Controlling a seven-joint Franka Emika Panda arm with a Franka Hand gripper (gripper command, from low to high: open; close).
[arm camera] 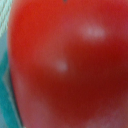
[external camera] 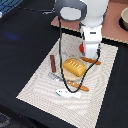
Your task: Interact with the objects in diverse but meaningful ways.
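end effector (external camera: 90, 54) low over tomato (arm camera: 65, 65)

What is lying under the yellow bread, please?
The bread rests on a pale round plate on the woven mat. Whatever lies directly beneath the bread is covered.

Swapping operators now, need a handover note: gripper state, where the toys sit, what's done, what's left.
Gripper: low over the tomato, fingers hidden behind the arm; open or shut cannot be told. The wrist view is filled with red.
On the mat: bread slab in the middle, sausage stick at the exterior view's left of it, white-and-blue piece near the front edge.
Done: approach to the tomato.
Left: confirm the grasp, then likely lift it.
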